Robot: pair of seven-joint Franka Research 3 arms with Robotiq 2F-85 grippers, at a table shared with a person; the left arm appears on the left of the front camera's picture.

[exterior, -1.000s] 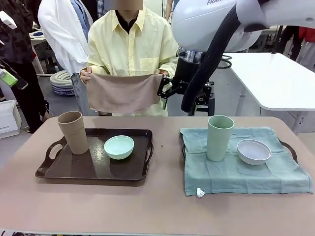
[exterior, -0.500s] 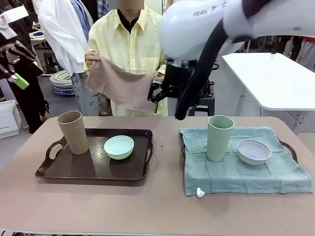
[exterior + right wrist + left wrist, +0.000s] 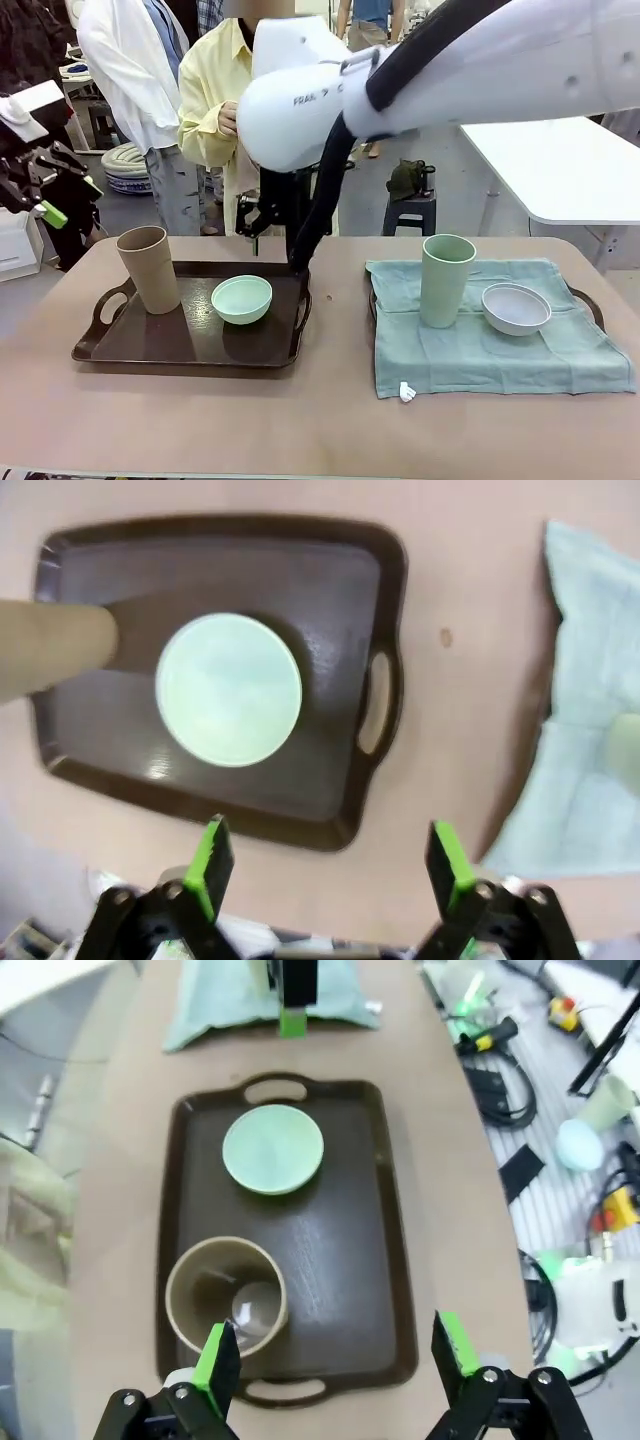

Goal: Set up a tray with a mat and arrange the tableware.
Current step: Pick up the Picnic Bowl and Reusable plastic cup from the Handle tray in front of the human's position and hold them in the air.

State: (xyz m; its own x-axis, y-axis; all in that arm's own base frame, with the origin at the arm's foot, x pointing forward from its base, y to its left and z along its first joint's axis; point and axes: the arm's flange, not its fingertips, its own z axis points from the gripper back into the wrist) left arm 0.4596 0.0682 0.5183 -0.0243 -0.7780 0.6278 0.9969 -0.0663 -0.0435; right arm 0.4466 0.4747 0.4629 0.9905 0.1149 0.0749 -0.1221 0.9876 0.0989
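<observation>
near edge of the table (image 3: 200,420), then a small white tag (image 3: 405,391) on the front corner of the one teal mat (image 3: 480,350), no print readable on it. two trays: brown tray (image 3: 130,350) on the left, second tray (image 3: 592,303) on the right under the mat, handles poking out. two cups, both upright: tan-brown cup (image 3: 148,268) at the brown tray's left end, pale green cup (image 3: 446,280) on the mat. two bowls: mint green bowl (image 3: 241,298) near the tan-brown cup on the brown tray, greyish white bowl (image 3: 515,307) on the mat, right of the pale green cup. left gripper (image 3: 335,1355) jaws wide apart, holding nothing, above the cup end of the brown tray. right gripper (image 3: 330,865) also spread wide and empty, above the brown tray by the mint green bowl. white right arm (image 3: 520,60) crosses the middle, print on it starts "fr", rest unclear. person in yellow shirt (image 3: 205,90) behind it.
</observation>
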